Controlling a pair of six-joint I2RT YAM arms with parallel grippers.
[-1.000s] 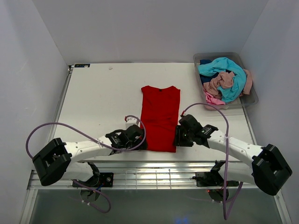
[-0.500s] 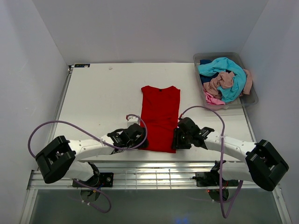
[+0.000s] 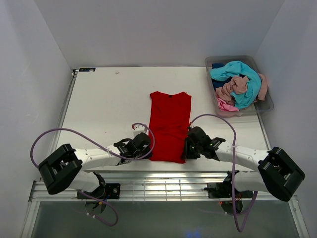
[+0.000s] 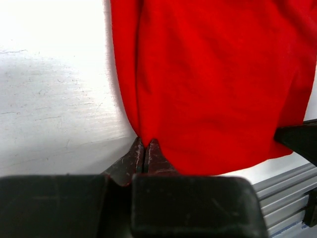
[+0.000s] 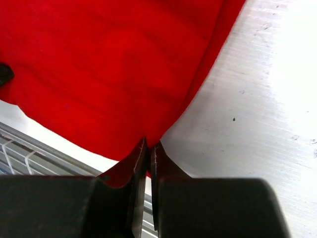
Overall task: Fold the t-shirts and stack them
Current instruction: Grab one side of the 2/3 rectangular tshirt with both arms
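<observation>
The left end effector [image 4: 144,145] is clenched on the near-left corner of the red t-shirt [image 3: 170,124]. The right end effector [image 5: 149,145] pinches its near-right corner.

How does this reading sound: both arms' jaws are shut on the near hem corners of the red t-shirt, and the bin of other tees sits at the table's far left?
The side is wrong: the bin of other tees sits at the table's far right, as the top external view shows. The jaws are indeed shut on the red t-shirt's near hem corners.
</observation>
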